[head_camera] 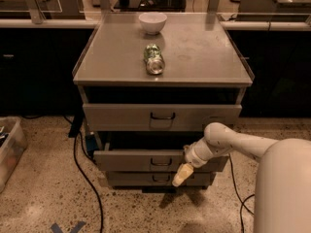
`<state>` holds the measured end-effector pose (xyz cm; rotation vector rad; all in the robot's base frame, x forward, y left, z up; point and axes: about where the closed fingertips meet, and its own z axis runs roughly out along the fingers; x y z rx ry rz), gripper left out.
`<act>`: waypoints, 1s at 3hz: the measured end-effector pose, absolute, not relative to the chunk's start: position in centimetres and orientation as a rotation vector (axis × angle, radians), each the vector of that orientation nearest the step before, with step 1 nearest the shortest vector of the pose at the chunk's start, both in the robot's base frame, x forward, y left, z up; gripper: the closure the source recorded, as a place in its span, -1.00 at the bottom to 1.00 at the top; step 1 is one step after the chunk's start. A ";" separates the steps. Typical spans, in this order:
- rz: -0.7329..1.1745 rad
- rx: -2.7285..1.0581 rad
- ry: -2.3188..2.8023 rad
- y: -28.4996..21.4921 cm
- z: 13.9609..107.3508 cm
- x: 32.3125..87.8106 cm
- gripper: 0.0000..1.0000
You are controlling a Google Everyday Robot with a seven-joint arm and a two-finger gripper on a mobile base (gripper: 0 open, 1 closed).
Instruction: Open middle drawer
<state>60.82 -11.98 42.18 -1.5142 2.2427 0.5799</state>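
Note:
The grey cabinet (204, 57) holds three drawers. The middle drawer (126, 160) has a flat grey front and a small dark wire handle (161, 162). It stands pulled out a little, with a dark gap above it. Its tray is hidden. My gripper (180, 174), with cream tips, hangs low in front of the drawer's right half, just right of the handle and below it, overlapping the bottom drawer's front. My white arm (233, 142) reaches in from the lower right.
The top drawer (121, 116) and the bottom drawer (131, 179) sit above and below the middle drawer. A white bowl (152, 22) and a green can lying on its side (154, 59) rest on the cabinet top. Black cables (83, 174) run over the floor at left, near a plastic bin (9, 149).

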 end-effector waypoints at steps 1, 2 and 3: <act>0.630 -1.544 2.255 -11.5 42.3 58.8 -1.00; 0.630 -1.544 2.255 -11.5 42.3 58.8 -1.00; 0.605 -1.528 2.272 -12.4 42.5 56.5 -1.00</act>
